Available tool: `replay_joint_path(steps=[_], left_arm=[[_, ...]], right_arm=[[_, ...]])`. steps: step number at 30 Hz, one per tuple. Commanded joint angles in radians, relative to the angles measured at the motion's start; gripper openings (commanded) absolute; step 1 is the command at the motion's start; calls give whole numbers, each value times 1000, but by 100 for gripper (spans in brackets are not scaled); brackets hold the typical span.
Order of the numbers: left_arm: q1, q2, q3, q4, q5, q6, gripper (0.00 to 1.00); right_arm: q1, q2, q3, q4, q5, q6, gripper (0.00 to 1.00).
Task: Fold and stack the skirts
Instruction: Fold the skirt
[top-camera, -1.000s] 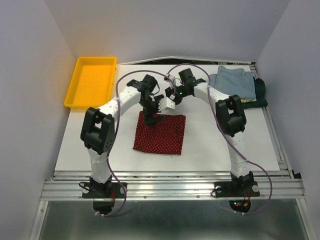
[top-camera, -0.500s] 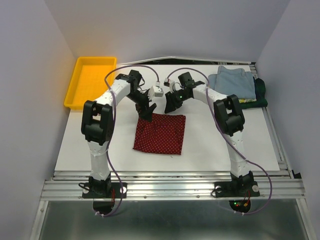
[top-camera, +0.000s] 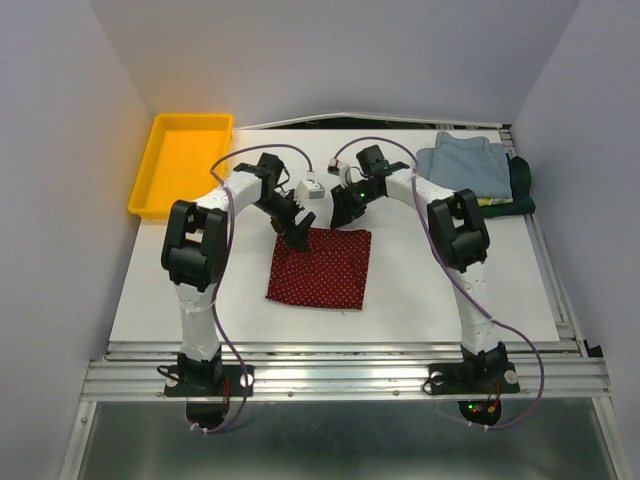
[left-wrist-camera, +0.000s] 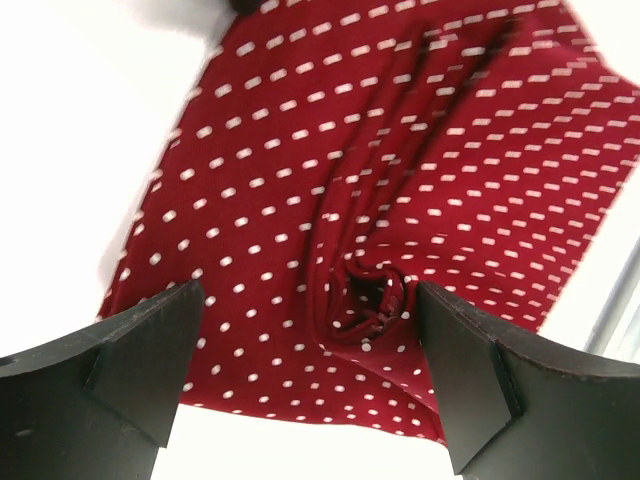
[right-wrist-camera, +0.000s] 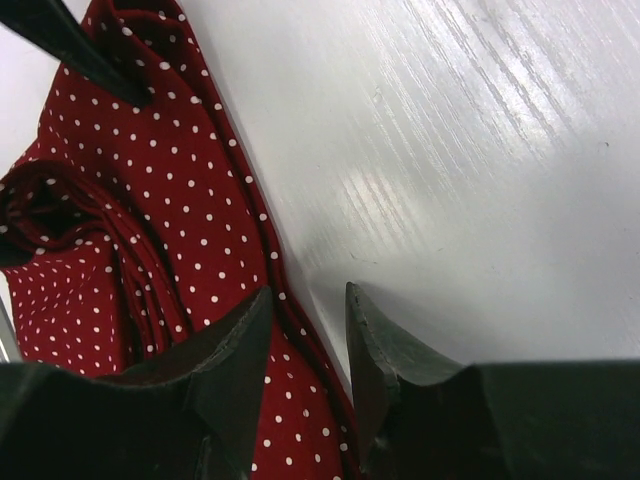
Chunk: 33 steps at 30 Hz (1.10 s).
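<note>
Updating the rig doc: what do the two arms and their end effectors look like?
The left arm and right arm have white links with bulky black joint housings. A purple cable loops along each. A green light glows near the right wrist. The left end effector and right end effector each have two matte black, wedge-shaped fingers.

Bright even light, soft shadows. Left wrist view motion-blurred, cloth (left-wrist-camera: 400, 150) dots streaked. Glare streak on table (right-wrist-camera: 400, 190).
</note>
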<state>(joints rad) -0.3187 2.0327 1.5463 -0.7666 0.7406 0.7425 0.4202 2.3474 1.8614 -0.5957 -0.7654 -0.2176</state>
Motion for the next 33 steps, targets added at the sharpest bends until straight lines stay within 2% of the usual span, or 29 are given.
replay_joint_path(steps=[1, 3, 12, 13, 16, 17, 19, 29, 30, 32, 33], left_arm=[[3, -48, -40, 102, -95, -71, 98], [3, -43, -45, 115, -102, -74, 95], [3, -77, -35, 63, -6, -14, 56], [3, -83, -37, 58, -1, -14, 56], [3, -92, -37, 23, 17, 12, 43], [3, -95, -35, 15, 20, 20, 31], [3, -104, -38, 9, 19, 23, 1], [3, -164, -71, -7, -6, 31, 0], [1, -158, -78, -4, -18, 15, 10], [1, -149, -83, 0, -32, -6, 50], [1, -146, -87, 7, -43, -12, 65]], right_arm=[[6, 0, 13, -9, -3, -25, 41], [6, 4, 13, -12, -6, -28, 40], [6, 13, -1, -24, -6, -42, 39], [6, 13, -1, -24, -5, -42, 39], [6, 16, -4, -24, -2, -49, 38], [6, 15, -2, -24, -2, -49, 38], [6, 18, -5, -24, 0, -51, 37], [6, 21, -21, -24, 3, -60, 35], [6, 21, -19, -24, 2, -58, 35], [6, 21, -21, -24, 0, -57, 35], [6, 21, -19, -24, -2, -55, 35]])
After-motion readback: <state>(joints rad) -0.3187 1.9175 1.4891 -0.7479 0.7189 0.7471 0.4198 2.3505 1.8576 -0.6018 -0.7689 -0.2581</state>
